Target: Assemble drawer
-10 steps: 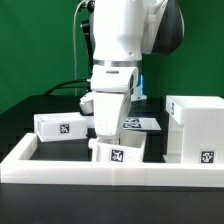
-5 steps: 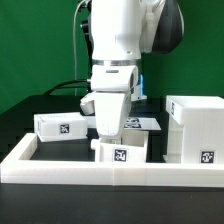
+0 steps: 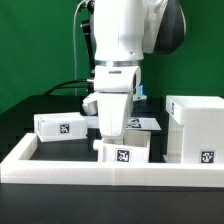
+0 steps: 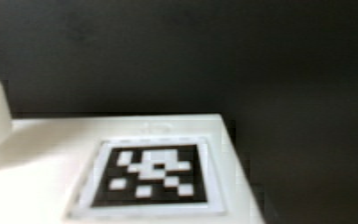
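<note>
In the exterior view my gripper points down at the front middle of the table. It is shut on a small white tray with a tag on its front, just behind the low rim. The fingertips are hidden by the hand and the tray. In the wrist view the tray's white surface and its tag fill the near field, blurred, with no finger showing. A second small tray lies at the exterior view's left. The large open-faced case stands at the exterior view's right.
The low white rim runs along the front of the black table. The marker board lies flat behind the arm, between the held tray and the case. A green backdrop stands behind.
The arm and the small tray have moved together a little toward the exterior view's right, closer to the case. The left tray and the case have not moved.
</note>
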Motion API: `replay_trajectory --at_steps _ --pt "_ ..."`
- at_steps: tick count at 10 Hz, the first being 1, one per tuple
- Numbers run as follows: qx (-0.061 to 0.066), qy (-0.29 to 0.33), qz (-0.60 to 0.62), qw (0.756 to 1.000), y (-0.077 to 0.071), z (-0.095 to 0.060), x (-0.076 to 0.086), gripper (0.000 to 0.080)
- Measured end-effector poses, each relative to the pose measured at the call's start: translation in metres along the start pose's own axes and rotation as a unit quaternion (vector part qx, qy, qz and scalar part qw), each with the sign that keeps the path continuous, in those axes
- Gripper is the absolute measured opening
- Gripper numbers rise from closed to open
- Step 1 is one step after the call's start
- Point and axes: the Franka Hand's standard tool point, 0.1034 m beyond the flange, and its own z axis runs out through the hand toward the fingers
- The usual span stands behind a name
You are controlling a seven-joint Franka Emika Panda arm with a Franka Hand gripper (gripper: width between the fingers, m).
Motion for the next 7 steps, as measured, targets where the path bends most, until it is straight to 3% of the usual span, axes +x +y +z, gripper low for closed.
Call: replay_trajectory --at_steps 2,5,7 --pt "0.000 0.002 -0.007 1.000 0.002 0.000 0.002 0.0041" --pt "0.004 0.021 -0.051 0.998 0.001 0.004 -0.011 0.0041" --pt "0.006 0.018 -0.062 0.998 0.000 0.005 0.000 0.0041"
